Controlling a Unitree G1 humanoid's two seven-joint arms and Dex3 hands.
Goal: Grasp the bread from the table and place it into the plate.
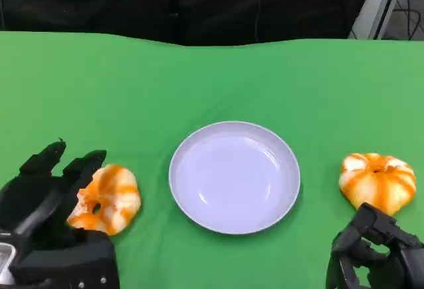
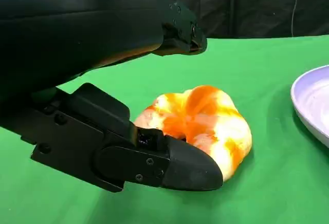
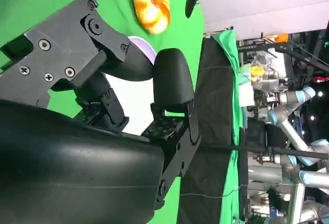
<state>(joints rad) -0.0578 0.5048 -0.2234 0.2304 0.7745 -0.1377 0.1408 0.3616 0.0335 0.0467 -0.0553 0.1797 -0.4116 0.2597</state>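
on my left i see the left hand (image 1: 56, 199) with its fingers spread wide beside the near bread (image 1: 106, 198). the fingers are held above the table to the left of the roll, not clamped, so the roll sits on the green table (image 1: 212, 83). just right of that hand is the plate (image 1: 234, 176). further right, a second bread (image 1: 377, 181) lies just ahead of the right hand (image 1: 374, 252), whose fingers are curled in with nothing in them.

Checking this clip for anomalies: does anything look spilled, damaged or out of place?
Nothing stands out. The plate sits level and empty; one bread lies by the left hand, another bread near the right hand.
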